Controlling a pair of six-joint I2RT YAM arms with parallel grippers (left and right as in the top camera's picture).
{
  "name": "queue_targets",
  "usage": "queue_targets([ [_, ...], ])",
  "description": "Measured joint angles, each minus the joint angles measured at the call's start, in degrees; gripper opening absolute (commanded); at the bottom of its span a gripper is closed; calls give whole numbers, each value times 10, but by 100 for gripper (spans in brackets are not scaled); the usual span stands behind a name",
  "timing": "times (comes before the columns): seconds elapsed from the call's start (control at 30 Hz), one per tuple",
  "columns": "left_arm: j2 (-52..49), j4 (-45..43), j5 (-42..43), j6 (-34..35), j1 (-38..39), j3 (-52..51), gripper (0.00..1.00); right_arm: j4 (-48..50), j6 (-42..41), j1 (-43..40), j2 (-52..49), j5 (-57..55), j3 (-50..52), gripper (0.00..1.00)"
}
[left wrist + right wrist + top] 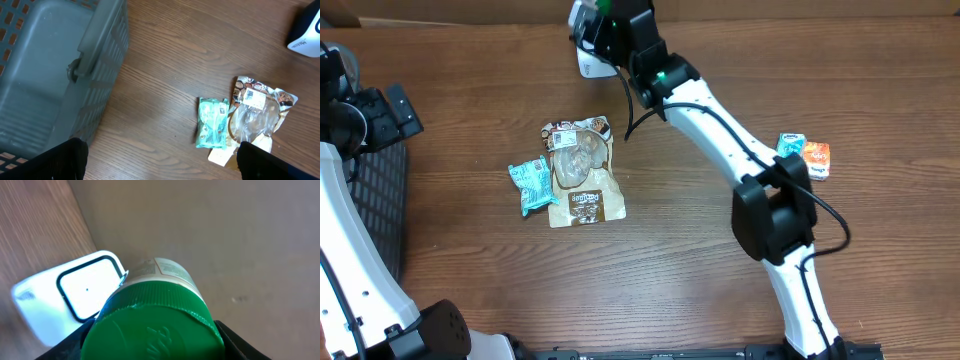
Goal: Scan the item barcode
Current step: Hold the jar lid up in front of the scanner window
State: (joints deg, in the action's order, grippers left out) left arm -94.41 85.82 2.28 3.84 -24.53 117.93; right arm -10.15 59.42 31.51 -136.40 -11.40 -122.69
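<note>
Our right end effector (155, 347), partly closed, grips the green-capped jar (165, 305) at the worktop's far side, presumably so its label meets the white scanner (75, 297); our left end effector (160, 162) hangs wide open, empty.

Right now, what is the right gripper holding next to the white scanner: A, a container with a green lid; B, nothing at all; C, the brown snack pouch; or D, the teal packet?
A: the right wrist view shows a green-lidded container clamped in the right gripper beside the white scanner, while the teal packet and the brown pouch lie on the table.
</note>
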Motion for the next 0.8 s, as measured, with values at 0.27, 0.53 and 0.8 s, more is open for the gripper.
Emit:
queue_targets([
  [0.27,0,0,0,0,0,0,100,114,104,0,-40,0,0,43],
  [0.53,0,0,0,0,0,0,99,119,174,-3,-60,0,0,43],
  [0.8,0,0,0,0,0,0,100,109,208,-17,-66,0,0,43],
])
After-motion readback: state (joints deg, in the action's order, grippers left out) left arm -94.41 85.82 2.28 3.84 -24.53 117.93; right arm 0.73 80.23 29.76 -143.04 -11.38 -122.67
